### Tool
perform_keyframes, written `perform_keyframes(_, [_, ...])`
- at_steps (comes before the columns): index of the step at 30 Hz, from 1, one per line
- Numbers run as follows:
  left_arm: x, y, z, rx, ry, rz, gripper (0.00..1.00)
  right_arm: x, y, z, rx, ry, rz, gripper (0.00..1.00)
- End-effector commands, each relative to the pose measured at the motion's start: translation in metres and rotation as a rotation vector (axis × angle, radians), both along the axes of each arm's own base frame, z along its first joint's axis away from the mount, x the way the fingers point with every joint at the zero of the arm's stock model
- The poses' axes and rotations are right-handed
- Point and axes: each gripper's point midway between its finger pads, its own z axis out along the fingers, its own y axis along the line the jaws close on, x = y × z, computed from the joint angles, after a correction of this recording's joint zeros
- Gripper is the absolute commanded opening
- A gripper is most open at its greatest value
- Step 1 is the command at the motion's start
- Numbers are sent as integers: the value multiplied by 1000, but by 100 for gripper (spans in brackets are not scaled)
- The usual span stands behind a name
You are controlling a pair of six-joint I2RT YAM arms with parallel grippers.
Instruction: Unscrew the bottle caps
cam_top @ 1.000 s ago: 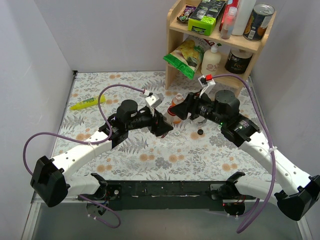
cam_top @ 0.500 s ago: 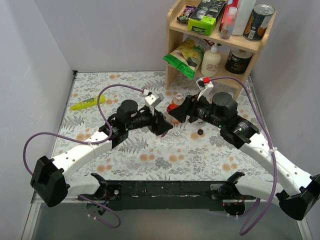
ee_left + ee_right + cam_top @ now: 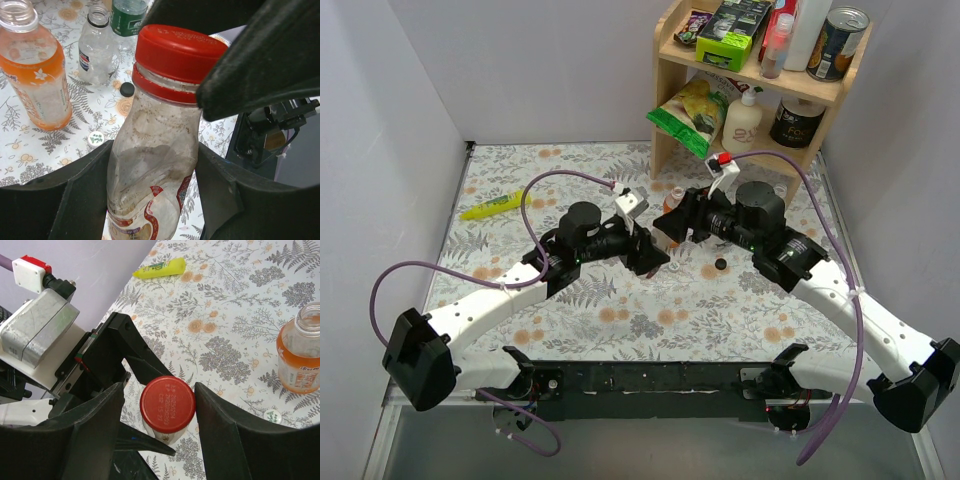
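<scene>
Reddish-labelled bottle (image 3: pixel 152 165): near the middle of the floral table cover (image 3: pixel 570 310), in front of the wooden shelf (image 3: pixel 750 73), leaning slightly; clamped at mid-body by the left gripper (image 3: pixel 152 172), one finger pressed against each side. Red cap (image 3: pixel 167 404): screwed on the neck, sits between the spread fingers of the right gripper (image 3: pixel 159 392); jaws open astride it, far finger at the cap's edge, a gap showing on the other side, nothing held. Orange bottle (image 3: pixel 40 80): upright just beside, neck bare. Dark-blue-labelled bottle (image 3: pixel 95 50): upright behind, neck bare. Green-labelled bottle (image 3: pixel 127 12): farther back, top out of view. Black cap (image 3: pixel 127 89) and whitish cap (image 3: pixel 95 138): loose on the cover, apart. Yellow tube (image 3: pixel 159 267): lying well apart near the wall.
</scene>
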Motion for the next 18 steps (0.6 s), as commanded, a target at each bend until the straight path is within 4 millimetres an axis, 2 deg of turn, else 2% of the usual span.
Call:
perform_keyframes(1, [0,-6,10,-7,-29,-13,30,2,9,35,68,-73,25,64])
perform_keyframes(6, [-2,-7,11,-10,-29,-19,30,3,12,29,56,-60,33,61])
perform_keyframes(12, [-7,-7,16,-39,-18,-46,30,3,4,19,22,-54,9,40])
perform_keyframes(13, [-8,-7,19,-51,-17,-62,30,1,2,20,16,-69,11,35])
perform_keyframes(15, [-9,-6,21,-63,-18,-84,30,3,-3,22,-2,-86,-9,29])
perform_keyframes(18, [-20,-7,28,-89,-28,-163,31,5,-12,40,-13,-143,-23,22])
